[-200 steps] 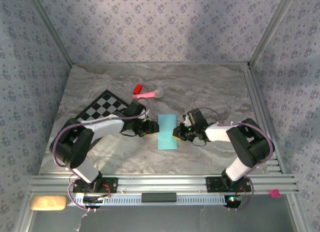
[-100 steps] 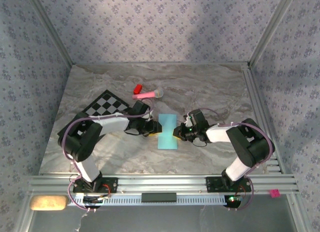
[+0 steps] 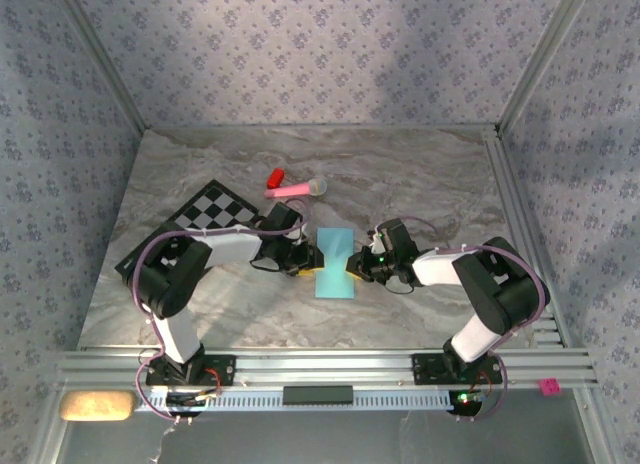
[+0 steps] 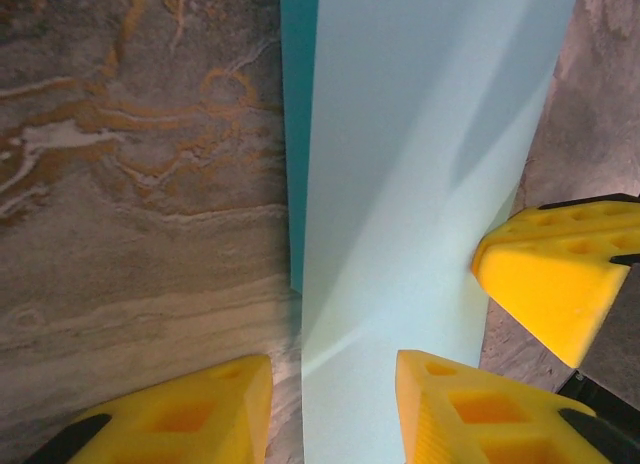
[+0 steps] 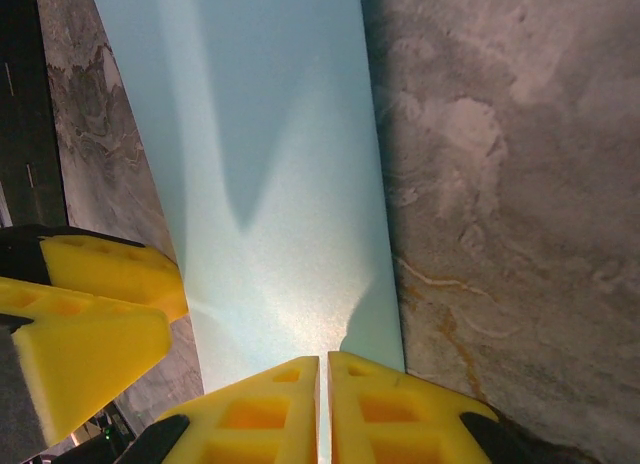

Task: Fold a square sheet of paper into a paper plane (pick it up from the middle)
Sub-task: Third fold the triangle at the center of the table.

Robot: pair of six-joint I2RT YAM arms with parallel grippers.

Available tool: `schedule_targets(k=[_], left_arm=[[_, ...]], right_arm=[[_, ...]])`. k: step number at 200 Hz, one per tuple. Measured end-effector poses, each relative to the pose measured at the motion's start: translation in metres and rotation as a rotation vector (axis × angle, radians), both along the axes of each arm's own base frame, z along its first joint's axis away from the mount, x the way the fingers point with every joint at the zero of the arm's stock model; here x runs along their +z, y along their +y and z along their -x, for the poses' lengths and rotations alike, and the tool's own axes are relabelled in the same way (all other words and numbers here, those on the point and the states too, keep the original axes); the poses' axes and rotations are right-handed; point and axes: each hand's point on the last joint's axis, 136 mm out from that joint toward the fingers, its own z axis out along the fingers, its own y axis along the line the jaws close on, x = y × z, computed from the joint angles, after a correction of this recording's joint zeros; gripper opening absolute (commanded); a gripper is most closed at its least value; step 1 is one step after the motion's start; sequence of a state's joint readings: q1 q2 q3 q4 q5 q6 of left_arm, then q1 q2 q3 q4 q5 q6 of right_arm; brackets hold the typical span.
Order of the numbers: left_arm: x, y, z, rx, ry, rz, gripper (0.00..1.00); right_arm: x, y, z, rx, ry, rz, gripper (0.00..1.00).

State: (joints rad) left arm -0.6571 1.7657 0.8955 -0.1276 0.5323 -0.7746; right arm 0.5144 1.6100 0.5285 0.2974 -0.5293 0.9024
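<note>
The square sheet of paper (image 3: 335,264) is light blue and lies mid-table as a narrow folded rectangle, with a darker layer (image 4: 298,134) showing under its left edge. My right gripper (image 5: 323,404) is shut on the sheet's right edge, the paper (image 5: 270,184) pinched between its yellow fingers. My left gripper (image 4: 330,414) is open and straddles the sheet's left edge, with the paper (image 4: 420,184) running between its fingers (image 4: 180,419). In the top view the left gripper (image 3: 303,256) and right gripper (image 3: 357,267) face each other across the sheet.
A black-and-white checkered mat (image 3: 205,216) lies to the back left, partly under the left arm. A pink stick toy (image 3: 295,189) and a small red piece (image 3: 274,176) lie behind the paper. Metal rails (image 3: 530,234) run along the right side.
The left gripper has slid right onto the sheet's left edge and its jaws have narrowed. The left elbow has swung inward. The right gripper holds still on the paper.
</note>
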Motion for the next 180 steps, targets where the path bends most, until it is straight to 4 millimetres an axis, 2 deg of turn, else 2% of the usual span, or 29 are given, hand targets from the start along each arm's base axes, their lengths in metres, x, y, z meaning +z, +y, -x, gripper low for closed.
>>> schedule_targets(k=[149,180], left_arm=[[-0.0012,-0.0057,0.0010,0.005,0.007,0.010,0.26],[-0.0013,-0.0055,0.0006,0.007,0.005,0.008,0.20]], right_arm=[[0.0001,0.0000,-0.0001,-0.003,0.001,-0.001,0.12],[0.0001,0.0000,-0.0001,-0.003,0.002,-0.001,0.12]])
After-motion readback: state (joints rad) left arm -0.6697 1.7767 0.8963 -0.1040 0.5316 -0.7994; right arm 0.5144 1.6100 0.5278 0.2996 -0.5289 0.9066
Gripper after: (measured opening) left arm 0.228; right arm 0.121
